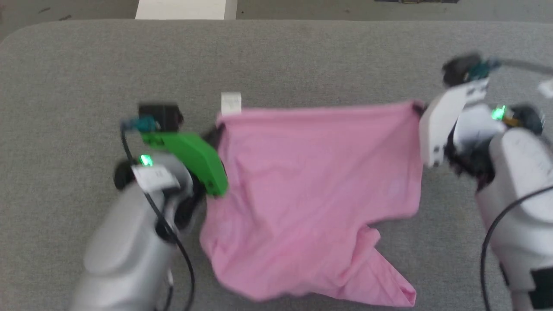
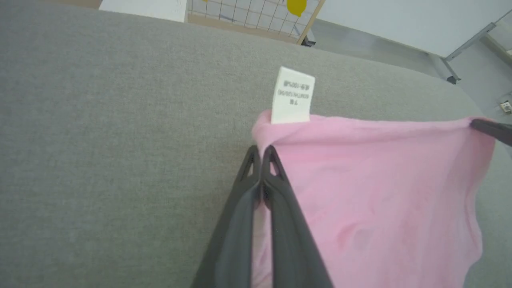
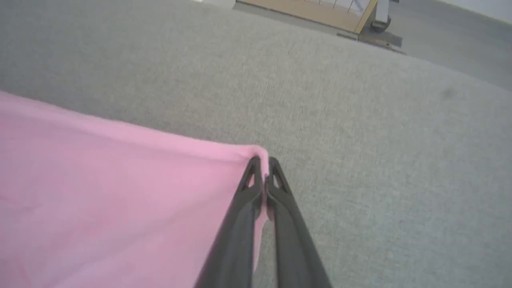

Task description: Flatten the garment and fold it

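Pink shorts (image 1: pixel 315 194) held by two corners over the grey table (image 1: pixel 302 60).
The left gripper (image 2: pixel 262 150) is clamped on the corner beside the white label (image 2: pixel 293 96), and the right gripper (image 3: pixel 263 160) is clamped on the opposite corner. The top edge runs straight between them; the lower part lies rumpled.

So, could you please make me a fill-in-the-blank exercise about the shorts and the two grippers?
1. The shorts are ____ in colour.
2. The left gripper and the right gripper are each ____ on a corner of the shorts.
3. The white label sits nearest the ____ gripper.
Missing words: pink; shut; left.
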